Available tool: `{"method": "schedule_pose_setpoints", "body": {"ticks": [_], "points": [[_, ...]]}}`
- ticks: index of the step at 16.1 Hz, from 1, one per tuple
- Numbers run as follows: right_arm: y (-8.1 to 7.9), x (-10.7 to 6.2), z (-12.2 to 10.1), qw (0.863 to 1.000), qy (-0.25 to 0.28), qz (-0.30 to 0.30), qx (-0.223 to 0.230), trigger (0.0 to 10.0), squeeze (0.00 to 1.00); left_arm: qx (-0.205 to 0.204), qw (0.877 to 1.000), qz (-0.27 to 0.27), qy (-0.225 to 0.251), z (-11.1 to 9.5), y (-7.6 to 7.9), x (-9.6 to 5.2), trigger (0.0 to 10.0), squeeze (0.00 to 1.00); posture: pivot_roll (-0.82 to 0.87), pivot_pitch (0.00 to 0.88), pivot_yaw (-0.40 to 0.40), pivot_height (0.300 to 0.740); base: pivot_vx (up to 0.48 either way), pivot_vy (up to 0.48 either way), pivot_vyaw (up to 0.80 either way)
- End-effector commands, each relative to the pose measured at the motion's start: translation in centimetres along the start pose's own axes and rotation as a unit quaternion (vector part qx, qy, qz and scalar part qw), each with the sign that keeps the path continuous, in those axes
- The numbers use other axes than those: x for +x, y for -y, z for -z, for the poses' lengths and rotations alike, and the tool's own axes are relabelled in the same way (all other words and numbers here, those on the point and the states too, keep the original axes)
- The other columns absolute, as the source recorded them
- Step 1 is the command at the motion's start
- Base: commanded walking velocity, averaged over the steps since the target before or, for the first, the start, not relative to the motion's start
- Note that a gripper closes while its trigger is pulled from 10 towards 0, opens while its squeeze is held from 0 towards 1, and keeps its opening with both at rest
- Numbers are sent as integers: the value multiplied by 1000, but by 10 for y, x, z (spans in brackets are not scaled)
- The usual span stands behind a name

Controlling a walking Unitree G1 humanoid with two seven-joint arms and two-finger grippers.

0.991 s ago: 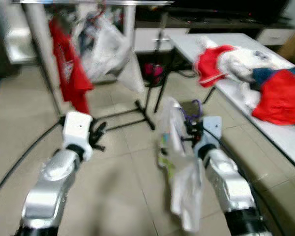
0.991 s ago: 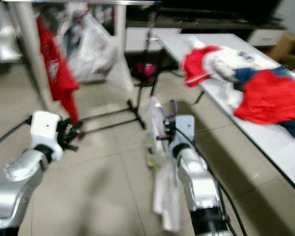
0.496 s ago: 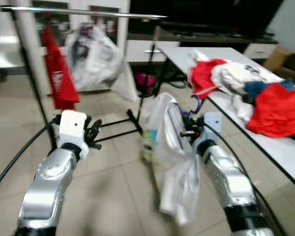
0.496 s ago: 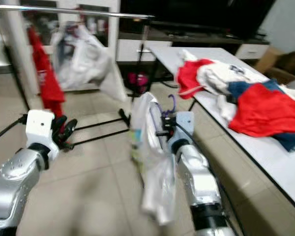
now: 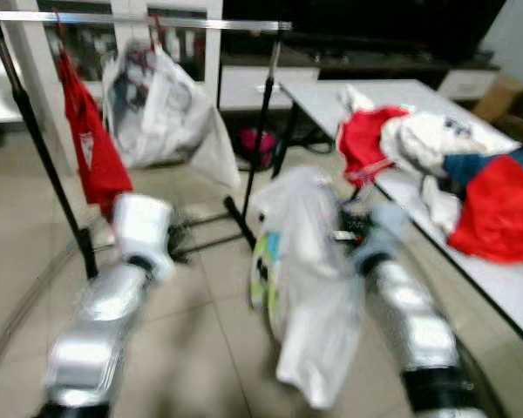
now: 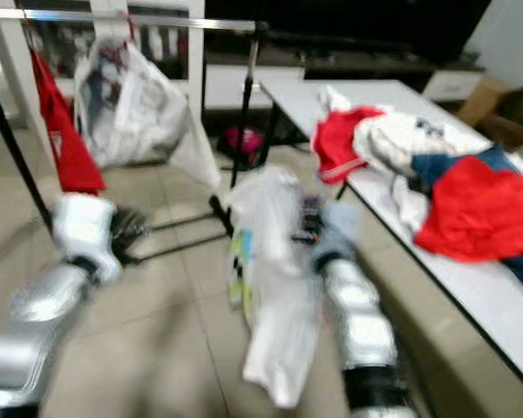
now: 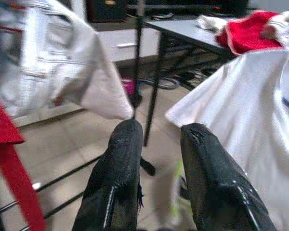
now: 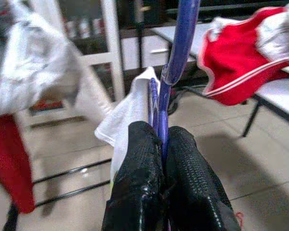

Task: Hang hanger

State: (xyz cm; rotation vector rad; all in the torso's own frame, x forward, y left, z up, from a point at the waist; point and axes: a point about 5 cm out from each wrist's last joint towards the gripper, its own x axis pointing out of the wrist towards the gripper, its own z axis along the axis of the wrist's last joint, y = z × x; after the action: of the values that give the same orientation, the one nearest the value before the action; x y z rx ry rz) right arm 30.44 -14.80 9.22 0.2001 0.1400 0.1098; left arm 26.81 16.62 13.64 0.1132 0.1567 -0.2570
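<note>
My right gripper (image 8: 162,144) is shut on the stem of a purple hanger (image 8: 176,53). A white garment (image 5: 309,261) with a coloured print hangs from it in front of me, and covers part of my right arm. Ahead on the left stands a clothes rack whose silver rail (image 5: 139,19) carries a red shirt (image 5: 91,152) and a white shirt (image 5: 161,109). My left gripper (image 7: 159,134) is held out low toward the rack's foot, open with nothing between its fingers. The eye views are blurred.
A white table (image 5: 331,91) runs along the right with a pile of red, white and blue clothes (image 5: 453,165). The rack's black upright (image 5: 260,131) and floor bars (image 5: 205,218) stand to the left of the table. Tiled floor lies before the rack.
The camera has moved toward the rack, and the whole picture has shifted and blurred. The white garment on the hanger now sits higher and nearer the rack. My left arm has moved too.
</note>
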Motion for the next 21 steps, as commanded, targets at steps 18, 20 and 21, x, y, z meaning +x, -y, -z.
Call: {"method": "schedule_pose_setpoints", "body": {"ticks": [18, 20, 21], "points": [[-7, -3, -6, 998, 49, 18, 21, 10000, 0, 1, 1000, -1, 3, -4, -5, -1, 10000, 0, -10, 0, -120, 740, 365, 0, 0], [-4, -2, -5, 999, 42, 33, -2, 10000, 0, 1, 1000, 0, 4, -5, -4, 0, 10000, 0, -10, 0, -120, 740, 364, 0, 0], [-4, -3, -3, 999, 31, 29, 1, 10000, 0, 0, 1000, -1, 5, -5, -4, 0, 10000, 0, -7, 0, -122, 740, 364, 0, 0]]}}
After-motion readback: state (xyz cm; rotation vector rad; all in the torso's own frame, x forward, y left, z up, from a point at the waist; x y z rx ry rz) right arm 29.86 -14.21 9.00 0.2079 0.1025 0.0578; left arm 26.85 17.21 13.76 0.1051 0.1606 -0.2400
